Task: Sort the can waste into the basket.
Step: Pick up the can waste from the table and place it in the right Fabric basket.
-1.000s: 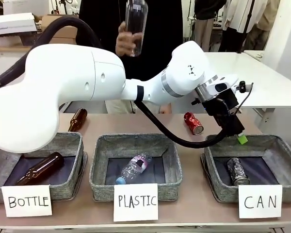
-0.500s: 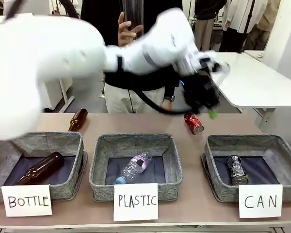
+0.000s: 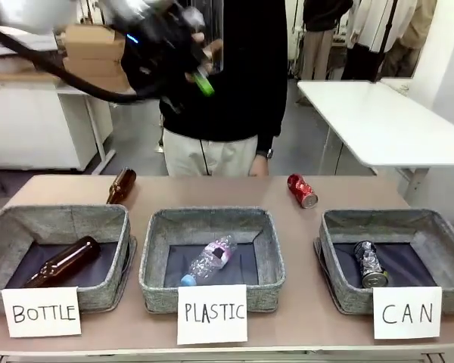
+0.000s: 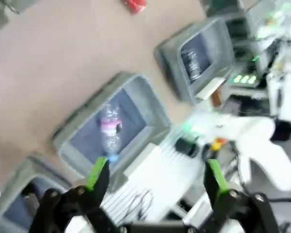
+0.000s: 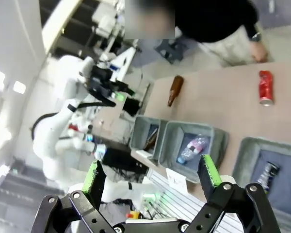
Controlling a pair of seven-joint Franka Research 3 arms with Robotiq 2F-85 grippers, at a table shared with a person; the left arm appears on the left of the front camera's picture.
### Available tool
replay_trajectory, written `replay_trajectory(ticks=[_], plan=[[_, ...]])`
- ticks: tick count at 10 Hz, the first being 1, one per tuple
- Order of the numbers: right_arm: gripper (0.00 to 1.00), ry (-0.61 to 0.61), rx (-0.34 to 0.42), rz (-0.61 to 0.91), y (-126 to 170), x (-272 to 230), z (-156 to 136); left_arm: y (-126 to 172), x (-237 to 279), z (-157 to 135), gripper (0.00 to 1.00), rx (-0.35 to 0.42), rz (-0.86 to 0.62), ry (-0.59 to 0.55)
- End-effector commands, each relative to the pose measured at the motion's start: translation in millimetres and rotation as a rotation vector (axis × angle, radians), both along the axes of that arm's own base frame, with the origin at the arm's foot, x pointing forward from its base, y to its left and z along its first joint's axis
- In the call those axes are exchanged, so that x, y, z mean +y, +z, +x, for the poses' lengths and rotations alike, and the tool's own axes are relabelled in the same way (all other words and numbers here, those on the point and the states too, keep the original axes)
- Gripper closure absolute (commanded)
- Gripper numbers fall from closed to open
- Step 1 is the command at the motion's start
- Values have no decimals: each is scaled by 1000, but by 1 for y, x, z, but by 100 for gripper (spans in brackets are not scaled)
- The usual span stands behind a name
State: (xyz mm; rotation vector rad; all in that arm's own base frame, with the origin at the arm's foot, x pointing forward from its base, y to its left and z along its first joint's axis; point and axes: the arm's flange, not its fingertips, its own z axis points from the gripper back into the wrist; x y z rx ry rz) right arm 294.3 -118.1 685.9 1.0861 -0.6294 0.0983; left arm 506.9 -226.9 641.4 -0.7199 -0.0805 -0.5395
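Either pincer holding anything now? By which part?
Nothing is held. The left pincer and the right pincer both stand open with nothing between their fingers.

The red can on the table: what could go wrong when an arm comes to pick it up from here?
1. The red can lies on its side beyond the CAN basket, so it may roll away when a finger touches it.
2. The person's hand hangs at the far edge of the table, close to that can; a descending arm could meet it.
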Motion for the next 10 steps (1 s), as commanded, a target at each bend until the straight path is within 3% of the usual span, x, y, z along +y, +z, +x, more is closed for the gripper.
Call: replay_trajectory(ticks=[1,4,6,7,8,10], plan=[[0,86,20,33,5,55,16,-31,105,-93,0,-127,-207,173],[0,108,91,89,-13,143,39,-45,245,-130,0,-155,-552,326],[0,42,123,114,-22,147,42,-69,296,-126,0,-113,-702,409],[0,150,98,50,-16,148,42,-83,308,-113,0,-57,-734,432],[0,150,98,50,-16,148,42,-64,297,-144,0,-129,-633,418],[0,150,98,50,-16,148,42,-64,297,-144,0,-129,-633,418]])
